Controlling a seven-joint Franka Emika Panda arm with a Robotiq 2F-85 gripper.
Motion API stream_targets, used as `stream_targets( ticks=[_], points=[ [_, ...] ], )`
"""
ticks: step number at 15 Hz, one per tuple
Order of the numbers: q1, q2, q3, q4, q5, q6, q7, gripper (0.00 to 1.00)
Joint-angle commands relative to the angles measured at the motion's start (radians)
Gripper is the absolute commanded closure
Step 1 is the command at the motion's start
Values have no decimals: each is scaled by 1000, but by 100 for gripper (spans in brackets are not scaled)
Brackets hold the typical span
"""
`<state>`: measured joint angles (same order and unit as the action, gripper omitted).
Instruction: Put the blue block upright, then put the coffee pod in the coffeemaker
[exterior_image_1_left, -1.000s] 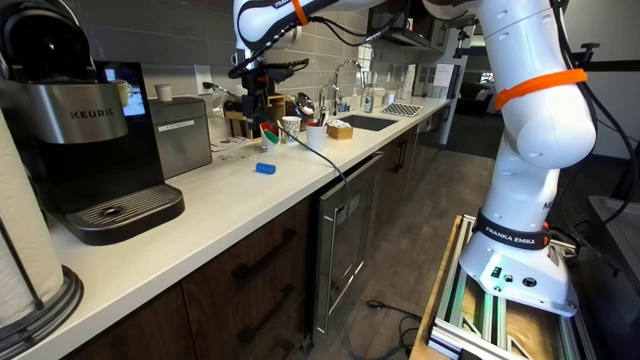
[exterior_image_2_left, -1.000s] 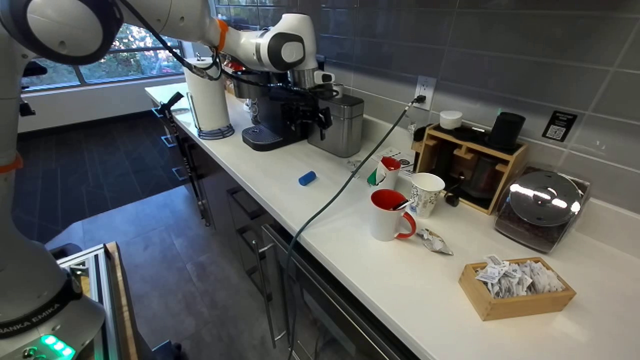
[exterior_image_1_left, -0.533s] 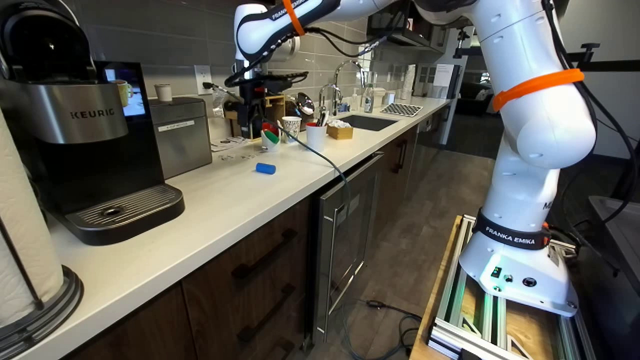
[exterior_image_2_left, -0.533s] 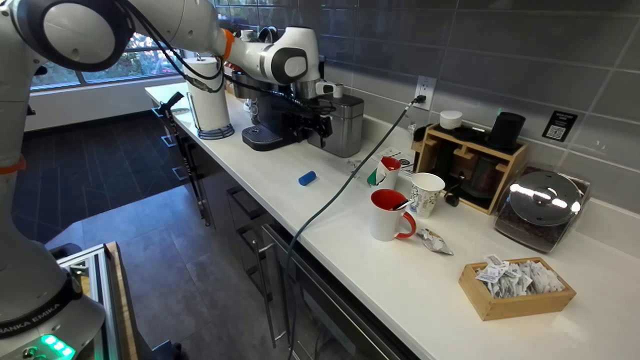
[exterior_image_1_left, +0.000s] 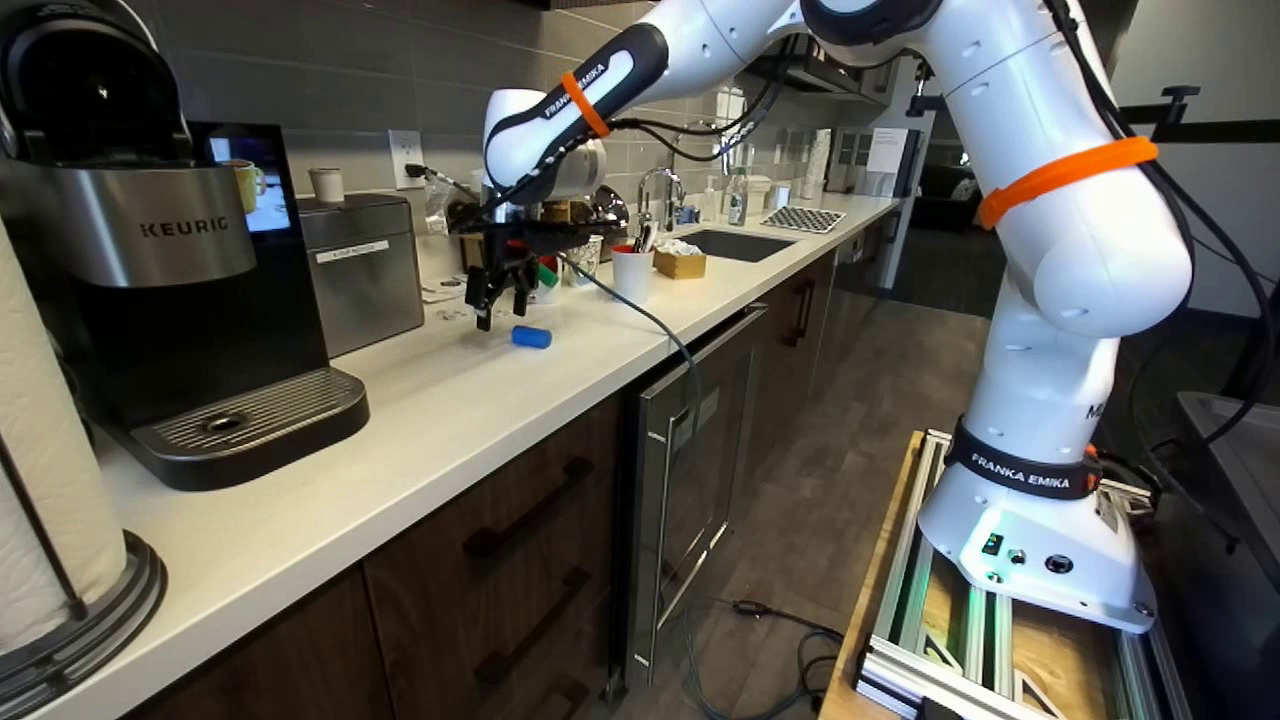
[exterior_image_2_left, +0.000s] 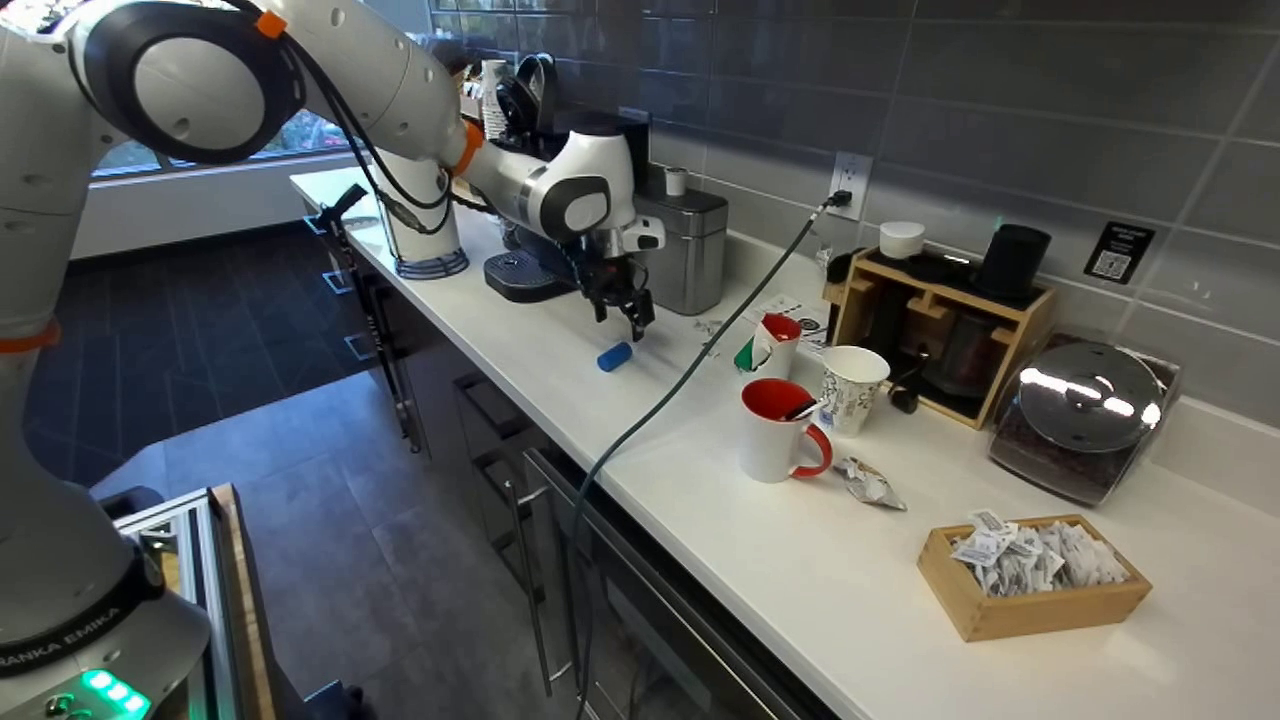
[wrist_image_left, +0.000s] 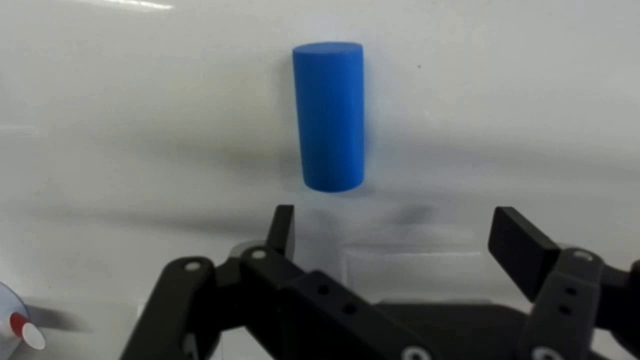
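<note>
Blue block (wrist_image_left: 330, 117), a smooth cylinder, lies on its side on a white counter (exterior_image_1_left: 430, 400). In the wrist view it sits at twelve o'clock, just above the middle, its length running from twelve to six. Below its lower end, the black gripper (wrist_image_left: 395, 225) fills the six o'clock side, jaws spread wide, one tip toward seven o'clock and the other toward four, with pale counter showing between them; both tips are apart from the block. In both exterior views the gripper hangs over the counter near the block, at the end of a white robot arm (exterior_image_1_left: 1090, 240). Reckoned from the block in an exterior view, the coffeemaker (exterior_image_1_left: 185, 250), black with a silver band, stands well apart at nine o'clock, and a grey metal box (exterior_image_1_left: 365, 275) stands nearer at ten. Reckoned the same way in an exterior view, a patterned paper cup (exterior_image_2_left: 848, 395) is at three o'clock, a white mug (exterior_image_2_left: 768, 445) with a red inside at four, and a wooden tray (exterior_image_2_left: 1060, 610) of paper packets (exterior_image_2_left: 1040, 560) farther out, also at four.
</note>
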<state>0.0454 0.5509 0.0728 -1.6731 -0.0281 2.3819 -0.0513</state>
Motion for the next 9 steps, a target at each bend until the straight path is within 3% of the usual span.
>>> stream_targets(
  ticks=[1,2,9],
  points=[
    [28,-69,-30,-131,-8,106,85,0],
    [11,-13,-16,-47,3,61,36,0],
    [13,-16,-18,-51,3,68,38,0]
  ],
)
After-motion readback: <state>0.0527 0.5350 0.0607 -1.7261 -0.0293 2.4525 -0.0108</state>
